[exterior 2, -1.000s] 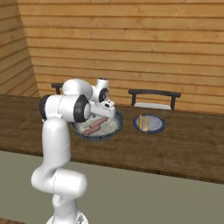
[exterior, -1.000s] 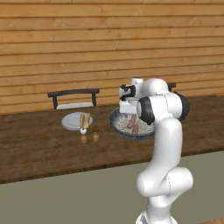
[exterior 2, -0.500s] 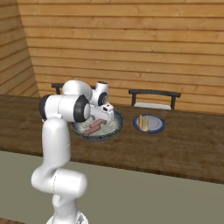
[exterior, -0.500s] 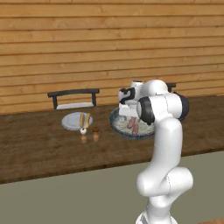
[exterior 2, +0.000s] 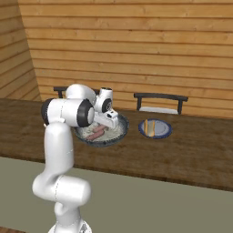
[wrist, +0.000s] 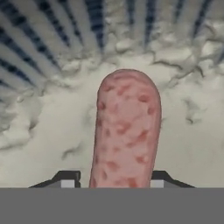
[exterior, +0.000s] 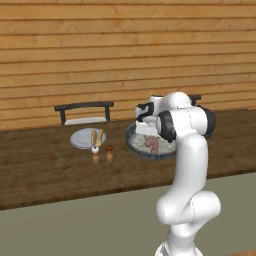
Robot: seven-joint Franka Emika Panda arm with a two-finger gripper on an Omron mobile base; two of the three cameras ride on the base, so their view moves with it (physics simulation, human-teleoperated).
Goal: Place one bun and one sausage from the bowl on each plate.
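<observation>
Left to right on the counter [exterior: 45, 170]: the pale grey plate [exterior: 80, 140] has its bun, then the bowl [exterior: 134, 145] with the hand down in it, and the blue-rimmed plate [exterior 2: 164, 133] has a bun too. The fingers [wrist: 68, 178] have just come in from wide open and now sit tight on either side of a sausage [wrist: 126, 129] lying in the bowl. Looks like the grab is basically made, so I'd guess lifting it out to a plate comes next.

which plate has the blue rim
The plate to the right of the bowl in the right base view; the other plate is plain pale grey.
</observation>
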